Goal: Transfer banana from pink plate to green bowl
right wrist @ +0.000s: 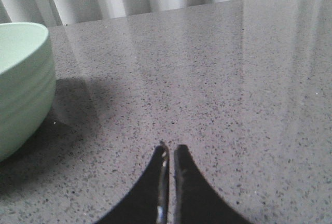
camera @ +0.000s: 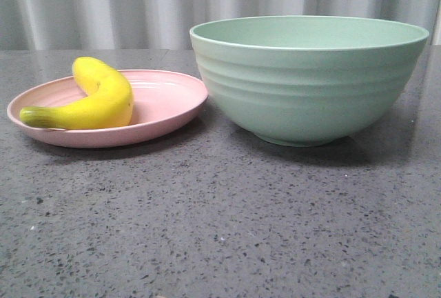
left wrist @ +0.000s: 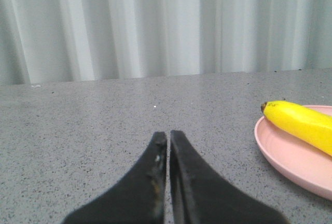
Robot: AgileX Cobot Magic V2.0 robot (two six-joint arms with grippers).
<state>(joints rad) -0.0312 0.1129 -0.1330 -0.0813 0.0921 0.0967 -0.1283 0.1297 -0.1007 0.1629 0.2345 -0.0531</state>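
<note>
The yellow banana (camera: 96,98) lies curved on the pink plate (camera: 165,101) at the left of the front view, its greenish stem end pointing left. The green bowl (camera: 306,81) stands upright just right of the plate, and I see nothing inside it. Neither gripper shows in the front view. In the left wrist view my left gripper (left wrist: 168,136) is shut and empty over bare table, left of the plate (left wrist: 295,159) and the banana (left wrist: 301,123). In the right wrist view my right gripper (right wrist: 170,149) is shut and empty, right of the bowl (right wrist: 23,79).
The grey speckled tabletop (camera: 220,222) stretches in front of the plate and bowl. A pale pleated curtain (camera: 138,1) hangs behind the table's far edge.
</note>
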